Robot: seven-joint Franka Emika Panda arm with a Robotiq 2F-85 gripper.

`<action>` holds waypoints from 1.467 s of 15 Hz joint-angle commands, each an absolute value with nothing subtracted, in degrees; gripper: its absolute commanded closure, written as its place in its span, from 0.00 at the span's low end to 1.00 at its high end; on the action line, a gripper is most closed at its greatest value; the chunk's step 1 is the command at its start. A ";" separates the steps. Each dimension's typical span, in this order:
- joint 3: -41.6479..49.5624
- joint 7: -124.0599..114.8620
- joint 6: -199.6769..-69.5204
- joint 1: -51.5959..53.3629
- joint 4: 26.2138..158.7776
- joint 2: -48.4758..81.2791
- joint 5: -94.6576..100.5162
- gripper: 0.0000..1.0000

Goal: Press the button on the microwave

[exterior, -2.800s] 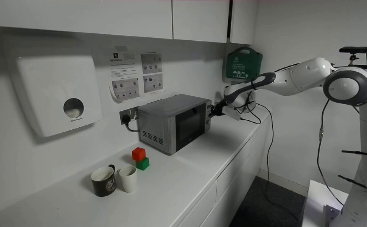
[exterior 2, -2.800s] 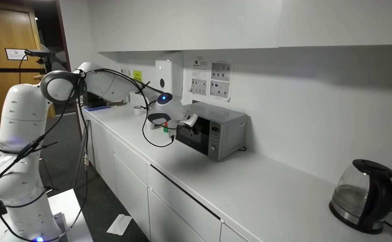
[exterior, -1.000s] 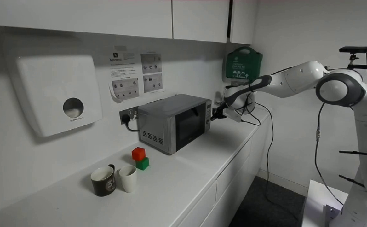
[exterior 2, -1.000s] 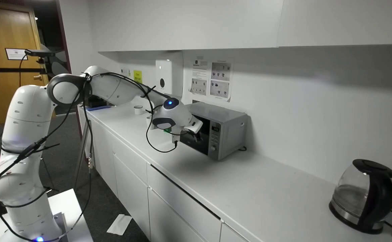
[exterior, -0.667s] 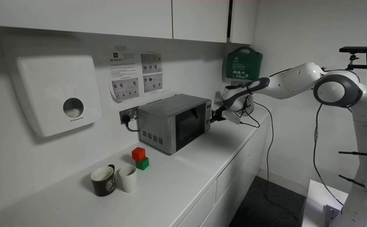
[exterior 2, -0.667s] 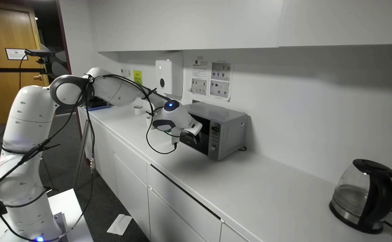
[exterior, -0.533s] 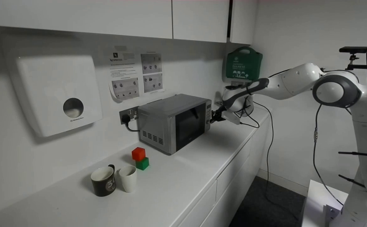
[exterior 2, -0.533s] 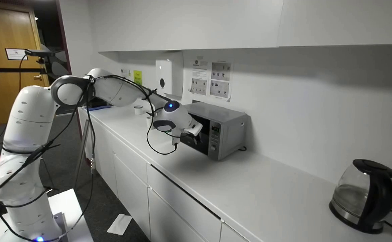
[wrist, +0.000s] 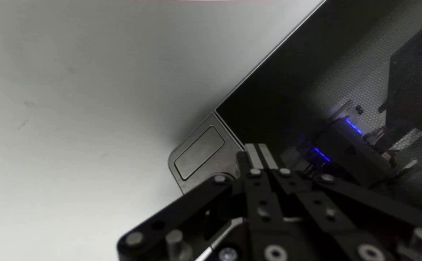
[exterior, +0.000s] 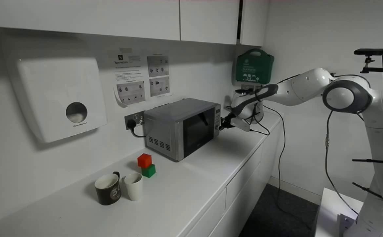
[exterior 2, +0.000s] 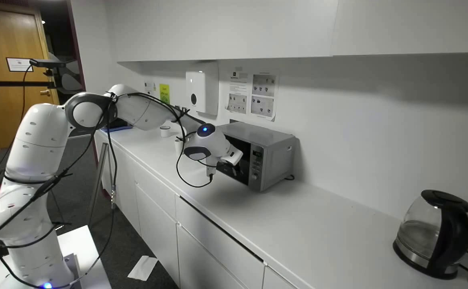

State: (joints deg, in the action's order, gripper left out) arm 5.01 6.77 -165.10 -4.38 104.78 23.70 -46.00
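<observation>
The microwave, a grey boxy oven with a black glass door, stands on the counter in both exterior views (exterior: 178, 131) (exterior 2: 276, 160). Its control strip (exterior 2: 256, 164) carries a lit display, small buttons and a round knob. In the wrist view a large rectangular button (wrist: 199, 153) sits at the strip's lower end, with the knob mostly hidden behind my gripper (wrist: 261, 156). The gripper is shut and empty, its fingertips over the border of door and strip, beside the button. In an exterior view the gripper (exterior 2: 238, 168) is before the door. Contact cannot be told.
Two mugs (exterior: 108, 189) (exterior: 133, 186) and a red block (exterior: 144, 160) on a green block (exterior: 149, 171) stand beside the microwave. A glass kettle (exterior 2: 430, 237) stands further along the counter. Wall cupboards (exterior 2: 225, 32) hang above. A cable (exterior 2: 181, 176) loops below the wrist.
The arm has lowered. My gripper has come down along the microwave's front and closer to the control strip's lower end. The last half second shows only a slight further lowering. The microwave has not moved.
</observation>
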 commanded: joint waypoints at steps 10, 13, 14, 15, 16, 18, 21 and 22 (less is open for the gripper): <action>5.97 6.05 -167.59 -4.84 100.19 25.24 -46.37 1.00; 5.96 6.40 -167.97 -5.23 97.86 26.33 -46.95 1.00; 5.96 6.49 -168.04 -5.34 96.93 26.90 -46.99 1.00; 5.84 6.64 -168.21 -5.51 96.06 27.50 -47.15 1.00; 5.82 6.64 -168.24 -5.61 95.29 28.07 -47.16 1.00; 5.63 6.87 -168.38 -5.86 93.50 29.46 -47.23 1.00; 5.63 6.94 -168.43 -6.02 91.56 31.14 -47.09 1.00; 5.63 6.98 -168.36 -6.09 91.52 31.24 -47.06 1.00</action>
